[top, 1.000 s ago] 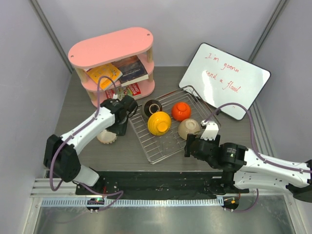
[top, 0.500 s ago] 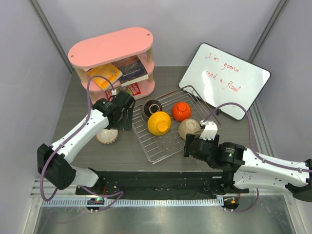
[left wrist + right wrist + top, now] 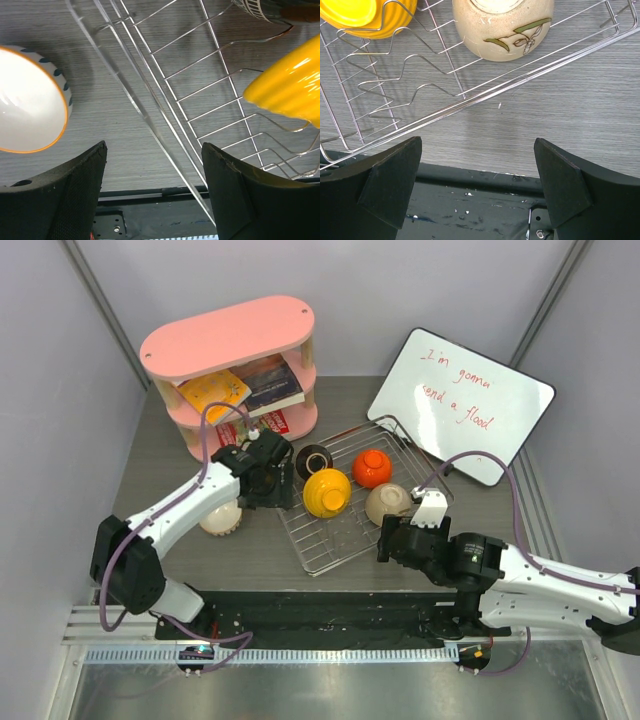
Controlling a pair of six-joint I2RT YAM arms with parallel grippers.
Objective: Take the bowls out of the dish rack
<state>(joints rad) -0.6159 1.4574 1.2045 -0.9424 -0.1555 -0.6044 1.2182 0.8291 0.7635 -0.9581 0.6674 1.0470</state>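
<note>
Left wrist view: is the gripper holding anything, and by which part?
Nothing. The left gripper is open and empty above the rim of the silver wire dish rack, between the white orange-rimmed bowl and the yellow ribbed bowl.

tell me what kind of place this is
Probably a robot lab test cell, not a kitchen: two arms bolted to a walled-in table with staged props: a dish rack, a pink shelf and a handwritten whiteboard.

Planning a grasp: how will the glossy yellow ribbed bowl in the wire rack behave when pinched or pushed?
The yellow ribbed bowl looks glazed, so probably slippery, though its ribs may help. Round, resting on the silver wire rack, it could rock or roll if nudged.
</note>
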